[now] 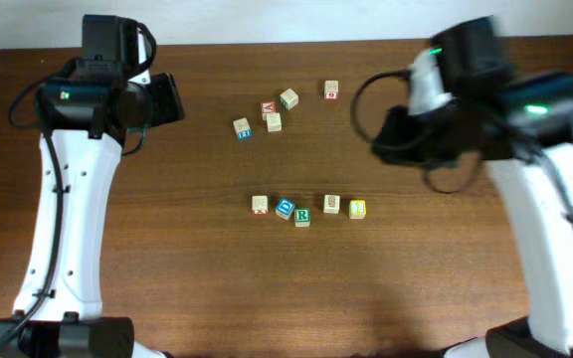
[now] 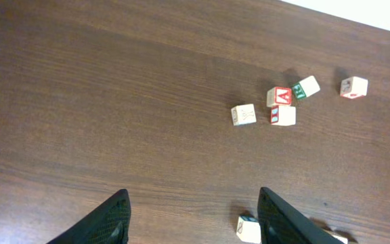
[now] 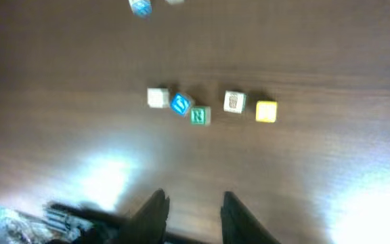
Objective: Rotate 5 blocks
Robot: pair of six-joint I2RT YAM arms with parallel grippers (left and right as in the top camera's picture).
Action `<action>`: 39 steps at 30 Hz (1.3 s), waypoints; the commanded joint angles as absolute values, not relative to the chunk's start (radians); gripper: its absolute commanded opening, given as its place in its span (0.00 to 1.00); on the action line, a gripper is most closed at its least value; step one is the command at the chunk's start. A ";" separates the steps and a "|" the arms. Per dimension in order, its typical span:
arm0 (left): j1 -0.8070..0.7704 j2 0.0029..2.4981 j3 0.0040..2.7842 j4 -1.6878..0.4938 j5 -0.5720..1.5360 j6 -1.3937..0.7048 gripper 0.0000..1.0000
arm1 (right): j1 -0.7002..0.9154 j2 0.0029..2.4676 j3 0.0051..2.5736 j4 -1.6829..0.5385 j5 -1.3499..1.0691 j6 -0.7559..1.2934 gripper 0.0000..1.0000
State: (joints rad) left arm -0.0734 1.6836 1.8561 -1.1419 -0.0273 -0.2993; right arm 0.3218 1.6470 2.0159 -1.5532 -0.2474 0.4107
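Five blocks lie in a row mid-table: a beige one (image 1: 260,204), a blue-letter one (image 1: 285,208), the green R (image 1: 302,216), another beige one (image 1: 331,204) and a yellow-faced one (image 1: 357,209). The right wrist view shows the same row, from beige (image 3: 157,97) to yellow (image 3: 266,111). My left gripper (image 1: 172,97) hovers high at the back left, open and empty (image 2: 191,207); a beige block (image 2: 249,229) shows beside its right finger. My right gripper (image 1: 386,134) hovers at the back right, blurred; its jaws (image 3: 193,203) stand narrowly apart with nothing between them.
A loose cluster sits behind the row: a red-faced cube (image 1: 269,107), a cube with blue marks (image 1: 242,127), a green-marked cube (image 1: 288,97), a pale cube (image 1: 274,121) and a lone cube (image 1: 331,89). Bare brown tabletop surrounds both groups.
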 commanded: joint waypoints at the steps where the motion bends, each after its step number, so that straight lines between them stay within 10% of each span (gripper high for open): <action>1: -0.066 1.690 1.849 -1.144 -0.070 -0.329 0.63 | 0.390 1.678 1.844 -1.482 -0.223 0.476 0.04; 12: -0.045 1.690 1.849 -1.118 -0.035 -0.329 0.72 | 0.545 1.763 1.464 -1.127 -0.293 0.508 0.04; 39: -0.046 1.691 1.849 -1.119 -0.030 -0.329 0.81 | 0.581 2.049 1.449 -1.021 -0.267 0.611 0.04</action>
State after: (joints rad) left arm -0.0471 1.6867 1.8534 -1.1187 -0.0341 -0.3191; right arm 0.5724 2.0350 1.4544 -1.0359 -0.2947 0.6018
